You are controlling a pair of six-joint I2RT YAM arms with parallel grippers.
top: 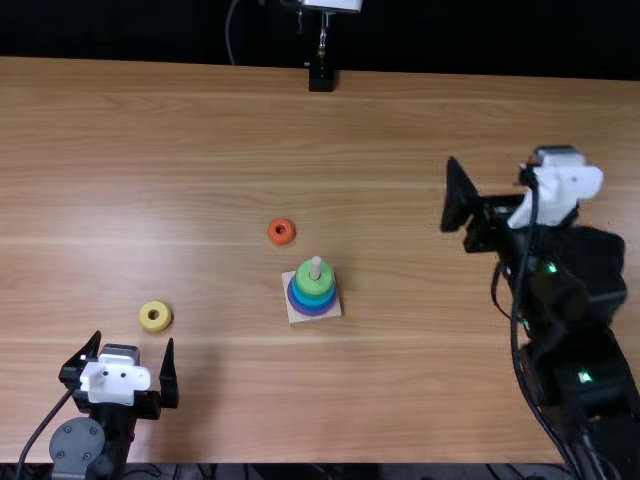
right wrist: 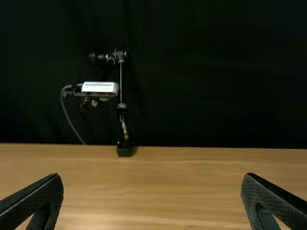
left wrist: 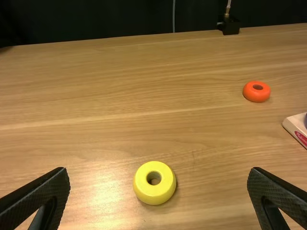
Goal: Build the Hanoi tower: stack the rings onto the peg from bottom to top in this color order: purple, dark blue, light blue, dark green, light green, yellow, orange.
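I am holding my left gripper [top: 133, 340] wide, with nothing between its fingers, above the near left part of the tabletop [top: 400, 400]. The yellow ring [top: 155, 327] is lying flat just beyond those fingertips, its hole facing up. My right gripper [top: 480, 210] is hovering well to the right of the stack; its wrist view is showing the fingers spread wide and empty. In the top view, one of its fingers is standing out, while the other is getting lost among the dark parts beside the white mount.

The orange ring [top: 289, 239] is lying on the wood near the square base [top: 296, 318], beyond it and a little to its left. On that base, the peg [top: 315, 267] is poking up through the stacked rings. I am seeing green [top: 313, 283] on top, blue [top: 316, 298] under it and purple [top: 309, 310] lowest, but the rings are overlapping so closely that I am not managing to count them or separate their shades. The left wrist view's edge is cutting off most of the base, leaving a corner and a sliver of purple.

A black stand [top: 321, 80] is standing at the far edge, its white device [right wrist: 100, 87] being cropped in the top view.
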